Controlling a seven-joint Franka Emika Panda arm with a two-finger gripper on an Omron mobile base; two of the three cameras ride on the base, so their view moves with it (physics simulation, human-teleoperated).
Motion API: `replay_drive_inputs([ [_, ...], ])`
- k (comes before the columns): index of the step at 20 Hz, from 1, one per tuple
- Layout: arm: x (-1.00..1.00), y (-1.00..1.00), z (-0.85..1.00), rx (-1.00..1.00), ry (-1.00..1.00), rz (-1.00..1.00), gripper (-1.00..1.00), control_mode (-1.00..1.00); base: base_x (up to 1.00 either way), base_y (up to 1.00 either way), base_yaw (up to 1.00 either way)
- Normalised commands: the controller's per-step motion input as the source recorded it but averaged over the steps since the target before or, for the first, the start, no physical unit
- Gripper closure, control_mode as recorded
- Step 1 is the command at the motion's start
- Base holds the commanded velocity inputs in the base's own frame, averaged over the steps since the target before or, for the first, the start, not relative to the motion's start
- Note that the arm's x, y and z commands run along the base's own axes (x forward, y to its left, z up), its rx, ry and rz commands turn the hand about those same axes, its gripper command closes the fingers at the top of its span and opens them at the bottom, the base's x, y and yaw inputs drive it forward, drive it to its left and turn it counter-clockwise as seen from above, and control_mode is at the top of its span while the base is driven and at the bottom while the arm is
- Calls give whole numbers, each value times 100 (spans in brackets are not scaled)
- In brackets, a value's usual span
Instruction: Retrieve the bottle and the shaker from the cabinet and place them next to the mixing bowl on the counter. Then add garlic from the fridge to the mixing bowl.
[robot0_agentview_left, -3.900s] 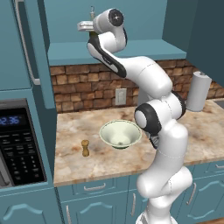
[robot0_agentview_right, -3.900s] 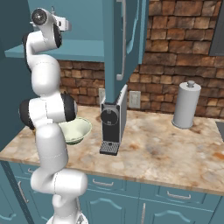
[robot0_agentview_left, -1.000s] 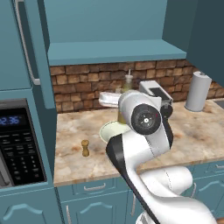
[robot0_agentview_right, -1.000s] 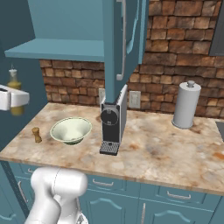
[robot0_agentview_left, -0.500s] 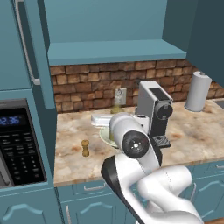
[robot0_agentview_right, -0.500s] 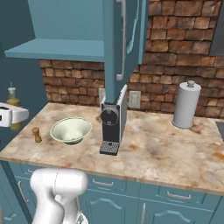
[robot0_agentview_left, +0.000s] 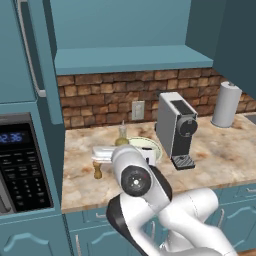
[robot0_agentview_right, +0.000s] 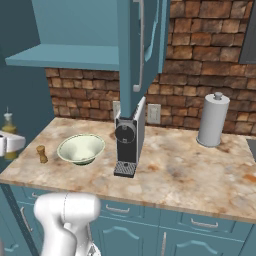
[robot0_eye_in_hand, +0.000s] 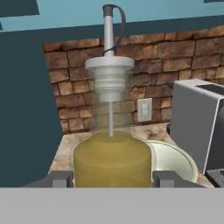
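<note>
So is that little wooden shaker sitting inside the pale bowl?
No, the shaker stands upright on the counter, just beside the mixing bowl and apart from it.

My gripper (robot0_eye_in_hand: 112, 177) sits at the left end of the counter (robot0_agentview_right: 175, 175), with the bottle (robot0_eye_in_hand: 111, 144) upright between my fingers (robot0_eye_in_hand: 59, 178). Taking the bowl (robot0_agentview_right: 81, 148) as centre: the bottle is held in the air left of it and in front. The shaker (robot0_agentview_right: 42, 153) stands on the counter left of the bowl, farther back than the bottle. The coffee machine (robot0_agentview_right: 129, 142) is just right of the bowl. The paper roll (robot0_agentview_right: 212, 120) is far right of it, by the brick wall (robot0_agentview_right: 200, 90). The cabinet (robot0_agentview_left: 130, 50) shelf hangs above the bowl, and the microwave (robot0_agentview_left: 22, 165) is off to its left.
</note>
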Motion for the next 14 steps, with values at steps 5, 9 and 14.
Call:
replay_drive_inputs([
  [5, 0, 21, -51, 0, 0, 0, 100, -100, 0, 0, 0],
  [9, 2, 6, -49, 0, -1, 0, 100, -100, 0, 0, 0],
  [14, 19, 3, -48, 0, -6, 0, 100, -100, 0, 0, 0],
])
